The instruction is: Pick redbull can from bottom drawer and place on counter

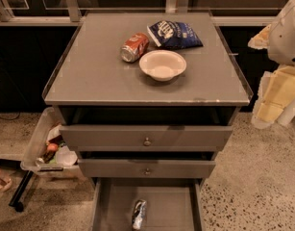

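Note:
The redbull can (139, 214) lies on its side on the flat bottom of the open bottom drawer (113, 206), near the drawer's middle front. The grey counter (99, 76) tops the cabinet above it. My gripper (273, 105) hangs at the right edge of the view, beside the counter's right side and above its level. It is far from the can and holds nothing that I can see. The white arm (286, 32) rises above it.
On the counter are a red-orange soda can (134, 47) on its side, a blue chip bag (175, 34) and a white bowl (162, 64). Two knobbed drawers (147, 138) sit slightly open above the bottom one. A clear bin (39, 143) of items stands left of the cabinet.

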Robot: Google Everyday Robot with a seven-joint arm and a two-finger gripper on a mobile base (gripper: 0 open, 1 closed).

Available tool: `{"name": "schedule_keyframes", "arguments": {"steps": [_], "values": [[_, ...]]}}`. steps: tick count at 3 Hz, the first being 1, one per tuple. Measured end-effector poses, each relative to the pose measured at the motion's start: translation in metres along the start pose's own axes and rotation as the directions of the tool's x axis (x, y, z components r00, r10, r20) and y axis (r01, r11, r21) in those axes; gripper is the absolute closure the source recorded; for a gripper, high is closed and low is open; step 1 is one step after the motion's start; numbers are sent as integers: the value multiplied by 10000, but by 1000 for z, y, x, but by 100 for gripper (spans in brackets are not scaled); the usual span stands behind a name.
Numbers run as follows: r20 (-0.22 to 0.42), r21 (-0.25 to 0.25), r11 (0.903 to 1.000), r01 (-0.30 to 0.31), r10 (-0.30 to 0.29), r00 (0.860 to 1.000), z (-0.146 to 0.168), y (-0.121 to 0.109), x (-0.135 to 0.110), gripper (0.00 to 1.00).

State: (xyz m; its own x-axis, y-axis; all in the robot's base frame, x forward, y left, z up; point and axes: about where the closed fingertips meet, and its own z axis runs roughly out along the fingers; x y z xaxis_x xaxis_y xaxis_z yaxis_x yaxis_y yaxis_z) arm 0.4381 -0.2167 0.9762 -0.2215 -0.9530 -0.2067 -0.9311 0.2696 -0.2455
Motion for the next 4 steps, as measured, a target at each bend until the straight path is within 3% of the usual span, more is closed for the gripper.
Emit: {"name": "schedule_keyframes", "arguments": {"steps": [1, 2, 3, 4], "values": [[1, 2, 10000, -2, 2, 10000, 0, 0, 0, 0], [193, 344, 9991, -256, 249, 9995, 4, 7, 1, 0], [1042, 498, 9848, -1665, 1606, 9815, 21, 42, 3, 0], [2046, -298, 9234, -3827, 3804, 9019, 70, 82, 6, 0]]}}
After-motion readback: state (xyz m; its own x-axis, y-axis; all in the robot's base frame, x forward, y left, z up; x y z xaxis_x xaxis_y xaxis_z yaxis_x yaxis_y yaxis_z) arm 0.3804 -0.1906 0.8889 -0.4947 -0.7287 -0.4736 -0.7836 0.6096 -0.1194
